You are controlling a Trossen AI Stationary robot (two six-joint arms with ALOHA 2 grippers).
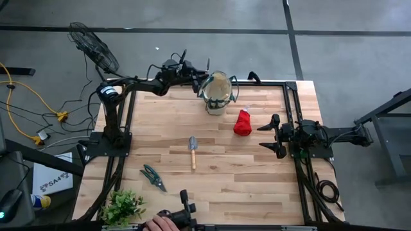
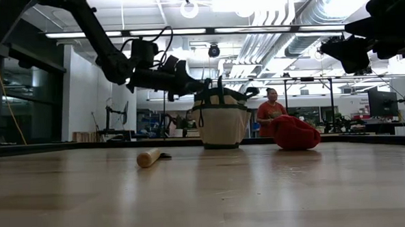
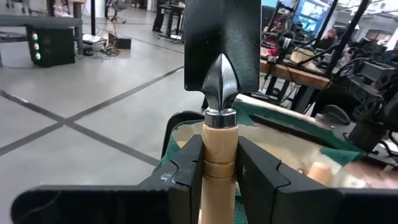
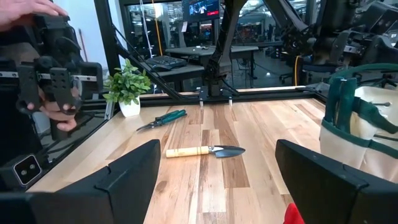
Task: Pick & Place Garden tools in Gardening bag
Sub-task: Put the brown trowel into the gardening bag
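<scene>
My left gripper (image 1: pixel 196 80) reaches level over the far edge of the table and is shut on a wooden-handled garden tool (image 3: pixel 219 93) with a dark flat blade. It hangs above the rim of the beige, green-trimmed gardening bag (image 1: pixel 217 94), which stands upright on its base. Another wooden handle (image 3: pixel 323 171) shows inside the bag. A trowel (image 1: pixel 192 152), green-handled shears (image 1: pixel 153 177) and a red cloth bundle (image 1: pixel 242 122) lie on the table. My right gripper (image 1: pixel 275 135) waits open at the right edge, beside the bundle. My left gripper pinches the tool's wooden handle (image 3: pixel 219 146) between its two fingers (image 3: pixel 186 168), just behind the metal collar. The fingers are level and lie across the handle, and the blade (image 3: pixel 221 37) sticks up above them. The tool is lifted clear, over the bag's open mouth (image 3: pixel 273 134).
A leafy green plant (image 1: pixel 122 205) stands at the near left corner. A person's hand (image 1: pixel 160 223) holds a dark device at the near edge. Black frame rails (image 1: pixel 292 102) run along the table's sides. Bare wood lies between the trowel and the right arm.
</scene>
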